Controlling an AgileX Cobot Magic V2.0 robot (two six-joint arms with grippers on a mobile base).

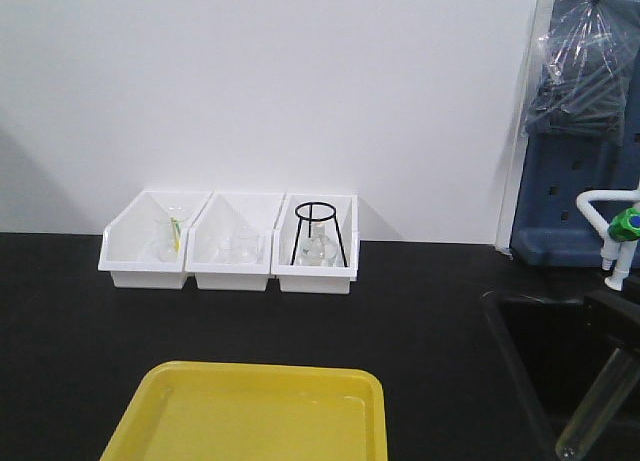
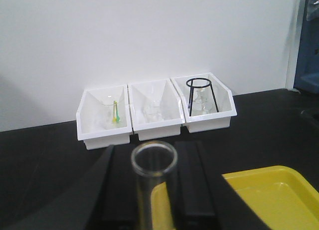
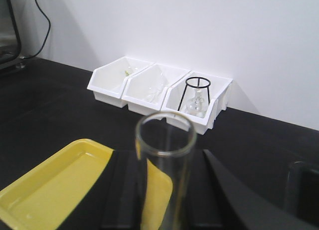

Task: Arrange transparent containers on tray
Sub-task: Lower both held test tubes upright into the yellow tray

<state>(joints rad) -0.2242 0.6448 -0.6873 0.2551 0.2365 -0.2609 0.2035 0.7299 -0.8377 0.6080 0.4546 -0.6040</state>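
Yellow tray (image 1: 250,411) nearest, three white bins (image 1: 232,271) behind.
Front: one tray on black bench (image 1: 420,311), right tube (image 1: 600,411) tilted off to its right. Left wrist: left claw (image 2: 153,207) pinches left tube (image 2: 149,187) upright. Right wrist: right claw (image 3: 164,207) pinches right tube. Two tubes.

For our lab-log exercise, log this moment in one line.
left gripper: holds left tube | right gripper: holds right tube | yellow tray: visible part bare

A laboratory: a black worktop (image 1: 420,311) carries white bins (image 1: 235,246) of glassware, one flask (image 1: 316,249) under a black wire tripod (image 1: 297,237). Clear test tubes (image 2: 153,162) show up close, and a sunken sink (image 1: 530,351) has a green-knobbed tap (image 1: 625,224).
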